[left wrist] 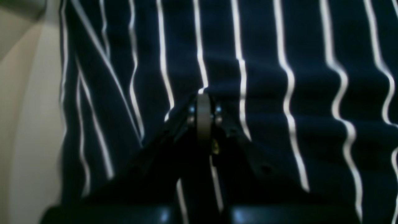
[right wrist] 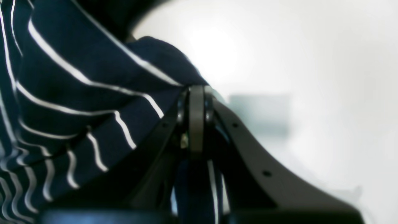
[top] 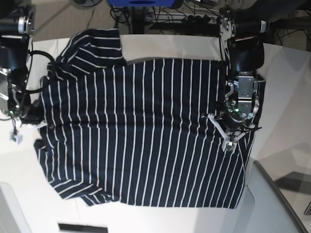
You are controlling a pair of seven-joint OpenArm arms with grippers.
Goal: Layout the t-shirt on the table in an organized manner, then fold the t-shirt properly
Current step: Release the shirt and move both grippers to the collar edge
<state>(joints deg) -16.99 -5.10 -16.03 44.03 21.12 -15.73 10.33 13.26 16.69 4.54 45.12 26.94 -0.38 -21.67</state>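
The dark navy t-shirt with thin white stripes lies spread over the white table, one sleeve at the far left and its hem on the right. My left gripper is over the shirt's right part. In the left wrist view this gripper is shut, with the t-shirt puckering at its tips. My right gripper is at the shirt's left edge. Close up, that gripper is shut on a raised fold of the t-shirt above the table.
Cables and a blue object sit beyond the table's far edge. A grey curved surface borders the lower right. A dark slot marks the near edge. Bare table shows left of the shirt in the left wrist view.
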